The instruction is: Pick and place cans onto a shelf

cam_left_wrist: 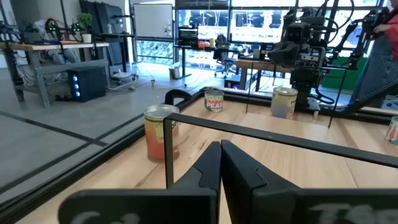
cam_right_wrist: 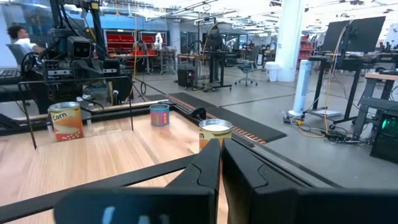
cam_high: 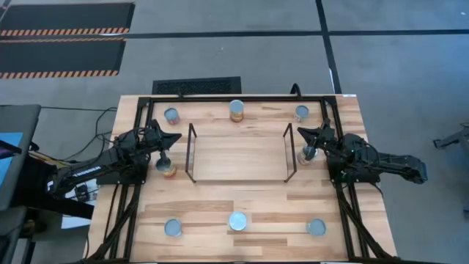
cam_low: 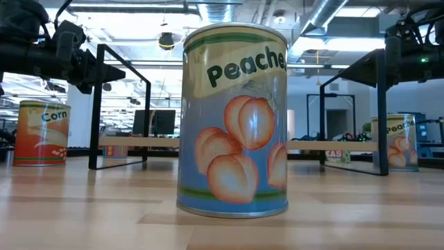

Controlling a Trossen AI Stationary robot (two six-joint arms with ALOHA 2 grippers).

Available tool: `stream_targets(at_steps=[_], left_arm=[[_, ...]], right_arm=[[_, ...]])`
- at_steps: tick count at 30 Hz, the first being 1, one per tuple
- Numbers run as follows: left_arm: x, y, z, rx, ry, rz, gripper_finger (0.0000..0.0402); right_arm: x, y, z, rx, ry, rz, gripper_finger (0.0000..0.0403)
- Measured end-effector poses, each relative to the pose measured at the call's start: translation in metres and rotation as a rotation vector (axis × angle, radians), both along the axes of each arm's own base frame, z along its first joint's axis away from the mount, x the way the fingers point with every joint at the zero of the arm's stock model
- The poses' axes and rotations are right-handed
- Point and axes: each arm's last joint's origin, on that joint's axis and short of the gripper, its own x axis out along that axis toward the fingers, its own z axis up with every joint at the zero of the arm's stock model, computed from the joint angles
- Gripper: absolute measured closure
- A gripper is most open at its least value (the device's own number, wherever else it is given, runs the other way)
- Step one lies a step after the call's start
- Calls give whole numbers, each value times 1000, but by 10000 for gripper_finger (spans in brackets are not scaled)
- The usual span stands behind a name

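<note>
Three silvery-topped tins line the near edge, the peach-label can [cam_low: 234, 119] in the middle. Low light-wood shelf [cam_high: 238, 154] sits bare mid-table, open for placing. Left gripper [cam_high: 165, 141] and right gripper [cam_high: 310, 136] flank it, fingers pressed closed, empty, each over a flanking can. Three more tins line the far edge.

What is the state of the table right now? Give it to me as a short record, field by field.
shelf: middle of the table, nothing on it
cans: eight, all standing on the table
far row: three cans
near row: three cans
left-end can: outside the shelf's left end
right-end can: outside the shelf's right end
left gripper: shut, empty, by the left-end can
right gripper: shut, empty, by the right-end can
</note>
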Motion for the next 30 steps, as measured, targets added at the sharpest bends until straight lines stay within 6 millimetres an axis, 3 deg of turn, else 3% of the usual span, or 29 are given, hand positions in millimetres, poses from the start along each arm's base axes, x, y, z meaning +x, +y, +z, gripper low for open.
stream_targets(at_steps=[20,30], left_arm=[[0,0,0,0,-1,0,401],[0,0,0,-173,-72,-2,401]], right_arm=[[0,0,0,0,0,0,361],[0,0,0,0,0,0,361]])
